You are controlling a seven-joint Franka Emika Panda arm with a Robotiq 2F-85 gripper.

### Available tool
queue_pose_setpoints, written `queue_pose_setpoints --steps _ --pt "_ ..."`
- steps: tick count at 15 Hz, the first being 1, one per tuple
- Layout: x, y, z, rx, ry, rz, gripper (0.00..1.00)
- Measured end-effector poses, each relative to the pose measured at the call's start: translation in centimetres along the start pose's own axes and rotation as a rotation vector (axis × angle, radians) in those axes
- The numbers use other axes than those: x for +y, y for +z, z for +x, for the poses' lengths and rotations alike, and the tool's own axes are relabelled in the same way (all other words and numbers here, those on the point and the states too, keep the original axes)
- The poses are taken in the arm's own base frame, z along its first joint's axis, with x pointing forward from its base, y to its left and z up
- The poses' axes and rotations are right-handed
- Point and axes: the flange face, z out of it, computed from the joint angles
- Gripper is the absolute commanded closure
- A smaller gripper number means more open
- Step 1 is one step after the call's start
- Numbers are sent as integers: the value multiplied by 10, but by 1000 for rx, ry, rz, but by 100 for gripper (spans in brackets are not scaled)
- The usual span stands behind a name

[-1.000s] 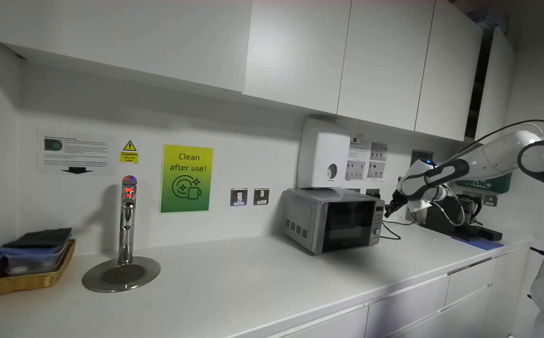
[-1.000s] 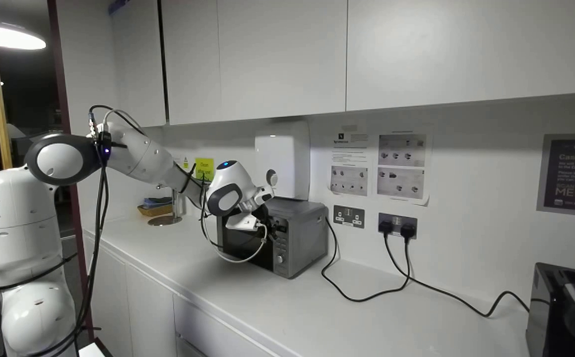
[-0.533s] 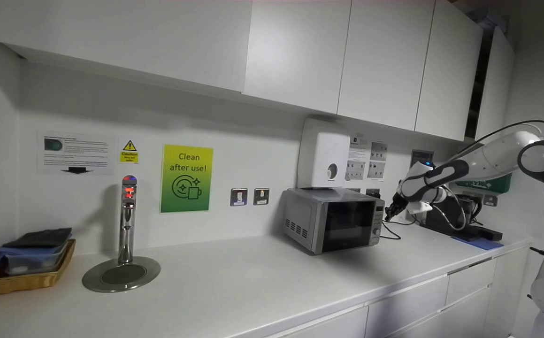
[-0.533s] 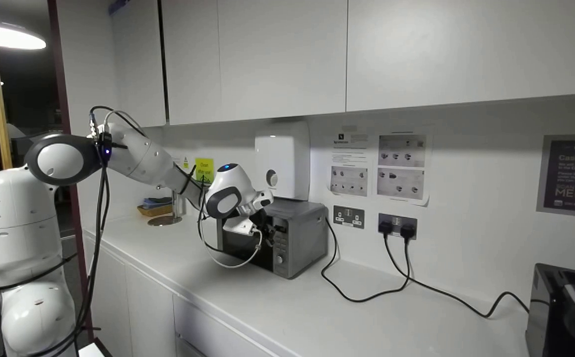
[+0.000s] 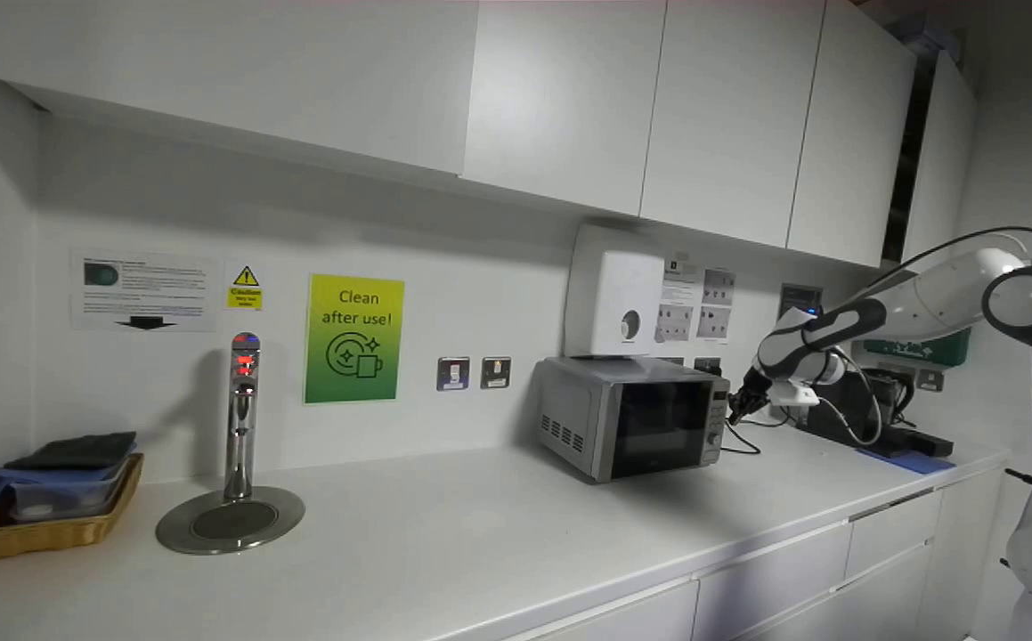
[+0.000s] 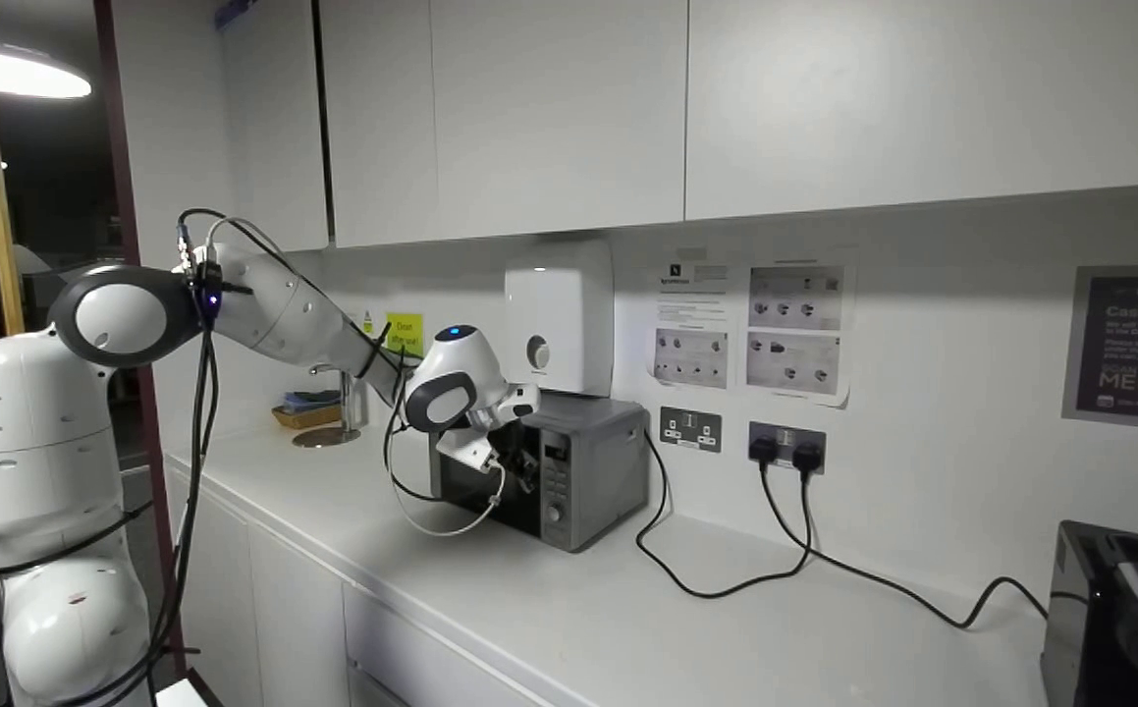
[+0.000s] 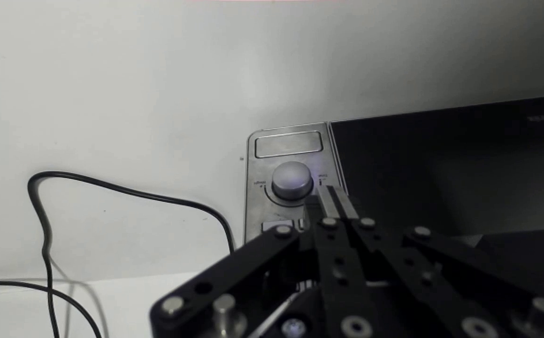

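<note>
At the microwave's (image 6: 578, 471) front right, the knob (image 7: 292, 179) sits near your gripper (image 7: 337, 201), jaws pinched together, empty; careful, a sideways slip could spin the knob or scrape the door (image 7: 440, 173).

Showing glossy white, rounded arm shells (image 6: 33, 432), at left in an exterior view, with a white elbow disc (image 6: 127, 319) ringed in dark grey; trailing thin black cables (image 6: 201, 412); glowing with a small blue light (image 6: 456, 333); bearing round silver screws (image 7: 172, 305) on a flat-barred black gripper (image 7: 333, 195).

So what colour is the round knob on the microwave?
The knob is silver-grey; it shows best in the wrist view.
</note>
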Motion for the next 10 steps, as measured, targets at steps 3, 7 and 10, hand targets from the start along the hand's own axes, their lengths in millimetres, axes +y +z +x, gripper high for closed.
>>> queue_pose_setpoints --steps 3,7,10 --pt "0 1 -1 -2 0 0 100" --pt "-2 1 -1 -3 -3 2 100" --pt "-5 2 -1 -4 -5 5 100"
